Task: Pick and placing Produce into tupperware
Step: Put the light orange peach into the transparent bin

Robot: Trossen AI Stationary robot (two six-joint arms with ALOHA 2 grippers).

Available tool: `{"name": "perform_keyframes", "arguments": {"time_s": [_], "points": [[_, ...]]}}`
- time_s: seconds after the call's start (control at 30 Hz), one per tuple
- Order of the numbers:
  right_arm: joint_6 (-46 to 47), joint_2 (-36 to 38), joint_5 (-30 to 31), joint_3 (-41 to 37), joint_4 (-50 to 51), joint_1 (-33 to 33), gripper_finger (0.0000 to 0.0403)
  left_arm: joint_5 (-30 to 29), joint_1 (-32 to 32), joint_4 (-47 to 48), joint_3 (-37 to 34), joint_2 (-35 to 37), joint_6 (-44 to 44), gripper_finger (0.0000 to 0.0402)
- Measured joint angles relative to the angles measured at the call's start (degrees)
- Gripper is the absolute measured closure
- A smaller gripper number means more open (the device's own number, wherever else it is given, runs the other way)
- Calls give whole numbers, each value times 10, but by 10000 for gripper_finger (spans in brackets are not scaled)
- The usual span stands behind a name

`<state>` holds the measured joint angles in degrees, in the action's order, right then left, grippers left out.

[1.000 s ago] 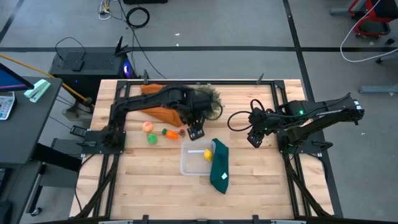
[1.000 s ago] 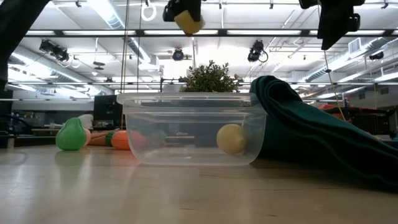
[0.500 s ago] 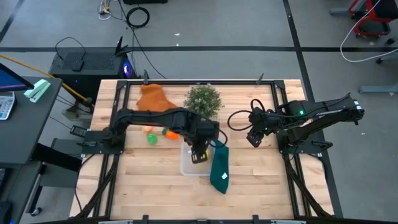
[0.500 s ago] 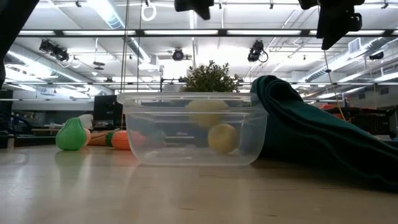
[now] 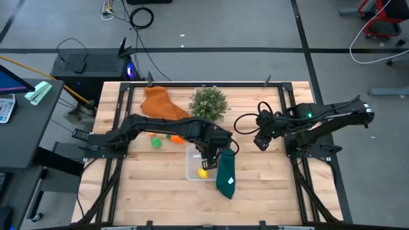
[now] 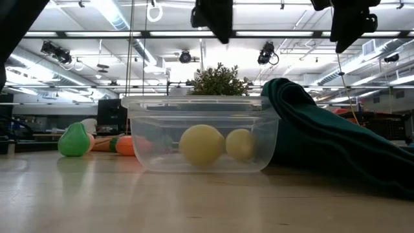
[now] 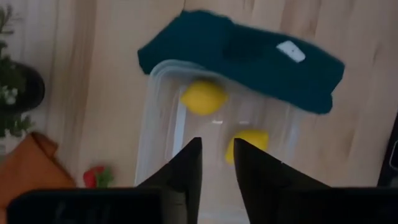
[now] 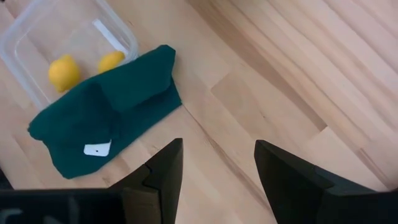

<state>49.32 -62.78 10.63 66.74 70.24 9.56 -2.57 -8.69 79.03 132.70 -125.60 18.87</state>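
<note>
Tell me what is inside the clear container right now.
Two yellow lemons lie inside the tupperware; reddish produce behind it shows through its walls. The dark green cloth overlaps one edge, and the left gripper hovers above, hiding part of the floor from overhead.

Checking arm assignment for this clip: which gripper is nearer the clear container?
Left. The left gripper hangs directly above the container, where two lemons lie. The right gripper waits off to the side, beyond the dark green cloth.
</note>
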Motion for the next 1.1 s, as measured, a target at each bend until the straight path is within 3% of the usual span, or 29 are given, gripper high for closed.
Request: {"name": "perform_keyframes", "arguments": {"time_s": [0.27, 0.5, 0.8, 1.1], "points": [[-12, 0, 1, 0, 9, 0, 238, 0, -3, 7, 0, -12, 33, 226], [-31, 0, 37, 0, 9, 0, 238, -19, -2, 1, 0, -15, 70, 190], [-33, 0, 41, 0, 9, 0, 238, -25, -1, -46, 0, -15, 92, 196], [-109, 2, 43, 0, 9, 0, 238, -26, -1, -125, 0, -15, 116, 229]]}}
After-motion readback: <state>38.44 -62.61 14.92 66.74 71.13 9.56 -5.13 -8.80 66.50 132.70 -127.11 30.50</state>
